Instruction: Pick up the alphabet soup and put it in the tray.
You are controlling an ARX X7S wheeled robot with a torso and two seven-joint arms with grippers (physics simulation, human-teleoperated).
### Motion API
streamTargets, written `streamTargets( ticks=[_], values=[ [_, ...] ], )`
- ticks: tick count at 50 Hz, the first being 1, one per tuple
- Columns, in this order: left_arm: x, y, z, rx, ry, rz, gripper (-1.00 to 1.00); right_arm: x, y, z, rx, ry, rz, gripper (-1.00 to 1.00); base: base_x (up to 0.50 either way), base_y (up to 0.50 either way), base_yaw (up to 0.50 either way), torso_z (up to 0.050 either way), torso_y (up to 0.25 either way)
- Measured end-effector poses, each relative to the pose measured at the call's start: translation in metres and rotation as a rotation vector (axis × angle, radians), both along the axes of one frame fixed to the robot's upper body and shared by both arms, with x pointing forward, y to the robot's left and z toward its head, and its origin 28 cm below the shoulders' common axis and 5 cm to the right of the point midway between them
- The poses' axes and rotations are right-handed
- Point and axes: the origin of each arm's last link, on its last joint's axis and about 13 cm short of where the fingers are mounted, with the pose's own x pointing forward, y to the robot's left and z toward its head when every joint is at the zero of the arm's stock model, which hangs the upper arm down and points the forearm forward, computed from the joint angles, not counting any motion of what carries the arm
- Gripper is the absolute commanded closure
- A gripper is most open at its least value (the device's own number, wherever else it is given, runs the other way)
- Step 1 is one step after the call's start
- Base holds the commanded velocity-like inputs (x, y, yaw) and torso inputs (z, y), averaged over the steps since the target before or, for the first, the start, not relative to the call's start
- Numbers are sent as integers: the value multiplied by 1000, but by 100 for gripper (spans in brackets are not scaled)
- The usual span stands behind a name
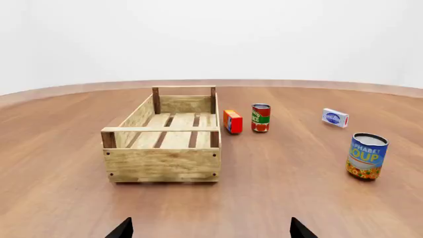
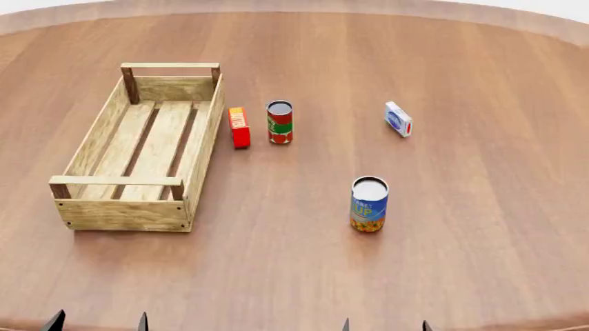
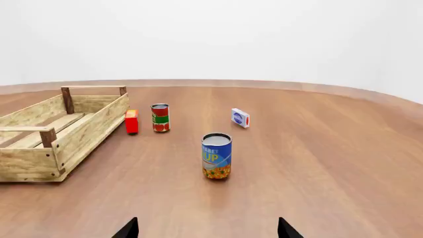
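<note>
Alphabet soup (image 2: 369, 203) stands upright on the counter (image 2: 478, 227), untouched, ahead of the right hand (image 3: 206, 229) and well apart from the tray (image 2: 138, 148).

Only the dark fingertips of each hand show, cut off by the picture edges: the right hand's two tips sit wide apart in its wrist view, so it is spread and holds nothing; the left hand (image 1: 210, 229) likewise shows two separated tips with nothing between them. The arms themselves are out of sight.

On the can's blue label, "SOUP" reads in yellow, with the word above it partly turned away; the lower band is orange-yellow and the top is pale.

Farther out, a red-and-green can (image 2: 280, 122) stands just beside a small red box (image 2: 239, 127), which lies close to the tray's long side; their lettering is too small to read. A white-and-blue box (image 2: 398, 118) sits apart, beyond the soup; its oval mark is illegible.

The slatted tray holds nothing. Brown wood-grain counter curves at its far edge against a plain white backdrop.
</note>
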Motion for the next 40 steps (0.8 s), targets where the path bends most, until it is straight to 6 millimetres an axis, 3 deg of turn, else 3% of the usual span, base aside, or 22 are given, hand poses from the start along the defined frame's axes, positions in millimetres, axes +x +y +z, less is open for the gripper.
streamTargets(
  ticks=[20,40],
  values=[
    [-3,-1,5,-4,-10,-10,-100,0,0,6,-7,-25,2,-100,65,20,0,0,0],
    [-3,0,5,-6,-10,-9,-100,1,-1,8,-12,-32,10,-100,335,103,0,0,0]
  ],
)
